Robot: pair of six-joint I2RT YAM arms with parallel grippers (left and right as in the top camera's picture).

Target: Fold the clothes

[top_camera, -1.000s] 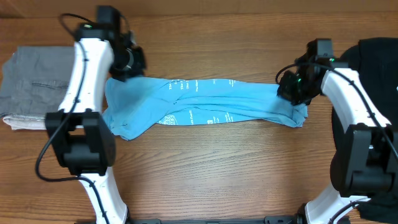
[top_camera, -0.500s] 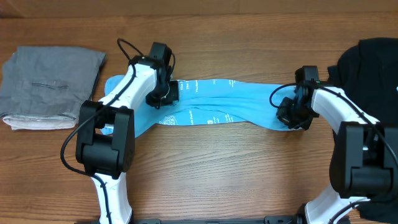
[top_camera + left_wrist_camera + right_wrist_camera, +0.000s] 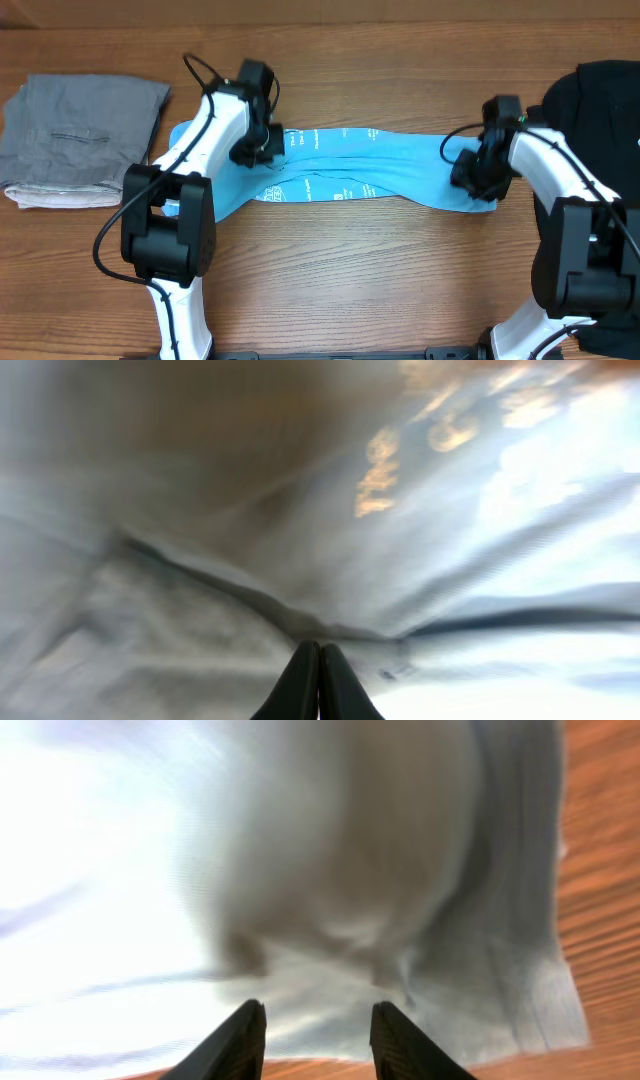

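Just above the rumpled light blue T-shirt, the left gripper sat closed, the right gripper parted and empty above its far end, the shirt a long band across the wooden table, folded grey garment at nine o'clock, black garment at three.

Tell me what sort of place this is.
Probably a robot lab bench: left arm and right arm at a wooden table, light blue T-shirt between them, folded grey garment aside.
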